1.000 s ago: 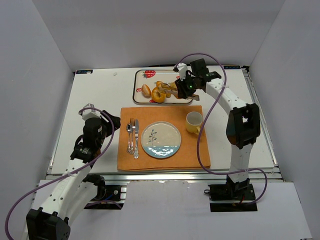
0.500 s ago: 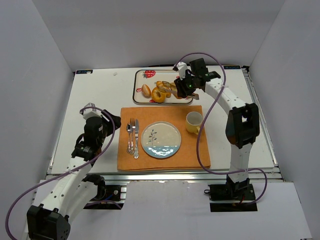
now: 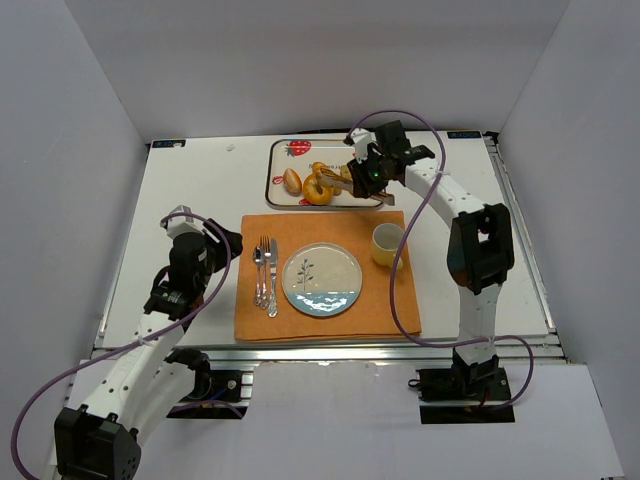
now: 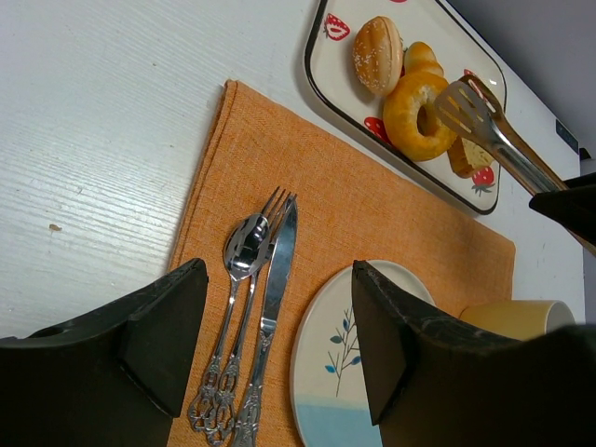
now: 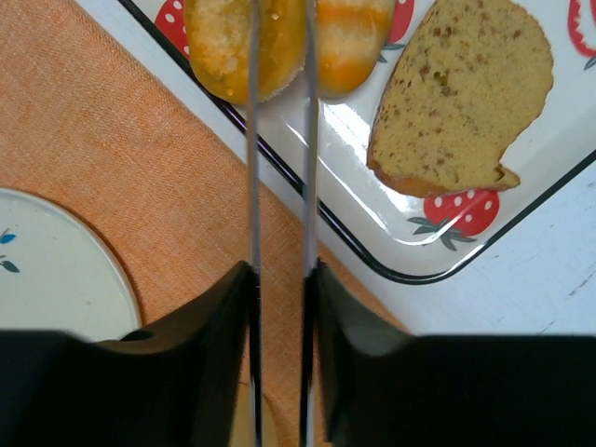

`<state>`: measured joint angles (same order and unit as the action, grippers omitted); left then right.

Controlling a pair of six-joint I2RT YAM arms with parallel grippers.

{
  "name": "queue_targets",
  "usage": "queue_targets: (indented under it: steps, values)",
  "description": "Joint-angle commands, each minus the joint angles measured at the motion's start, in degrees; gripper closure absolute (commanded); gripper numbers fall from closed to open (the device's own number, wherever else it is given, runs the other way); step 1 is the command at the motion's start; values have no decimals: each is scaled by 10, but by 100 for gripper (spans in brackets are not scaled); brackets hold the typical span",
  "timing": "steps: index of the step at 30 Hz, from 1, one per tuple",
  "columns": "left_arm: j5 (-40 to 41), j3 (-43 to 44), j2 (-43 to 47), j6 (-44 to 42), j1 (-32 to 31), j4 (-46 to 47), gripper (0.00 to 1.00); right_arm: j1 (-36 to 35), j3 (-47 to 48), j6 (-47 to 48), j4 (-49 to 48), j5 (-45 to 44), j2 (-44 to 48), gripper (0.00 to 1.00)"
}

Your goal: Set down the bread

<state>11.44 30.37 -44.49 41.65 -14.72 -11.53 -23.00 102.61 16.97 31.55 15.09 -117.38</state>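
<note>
One tan bread slice [image 5: 456,93], speckled, ragged-edged (lying on tray [image 5: 346,207])

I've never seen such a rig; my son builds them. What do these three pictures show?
A left arm and a right arm, both robots, stand at a table's near edge. One picture looks down from above; the others come from a camera on each wrist. An orange placemat holds a plate, cutlery and a yellow cup. Behind it, a tray carries a roll, a bread ring and a slice. The right fingers grip tongs over the tray; the left fingers are open, holding nothing.
</note>
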Motion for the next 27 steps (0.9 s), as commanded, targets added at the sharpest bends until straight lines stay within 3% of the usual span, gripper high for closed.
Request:
queue_targets:
  steps: [1,4,7,15,20,23,27]
  values:
    - [8,2,0,-1,3,11,27,-2,5,-17,-18,-2,2,67]
    - [9,3,-1,-2,3,10,27,-2,1,-18,-15,7,11,81]
    - [11,4,1,-2,3,9,27,2,-3,-20,-17,26,42,88]
    - [15,4,7,-2,3,5,27,22,-49,15,-14,141,145,97]
    - [19,5,6,-4,3,7,27,17,-191,107,39,274,256,100]
    - [20,7,5,-6,3,8,27,-8,-299,176,74,261,324,100]
    - [18,5,3,-8,3,10,27,-41,-385,188,82,227,379,97]
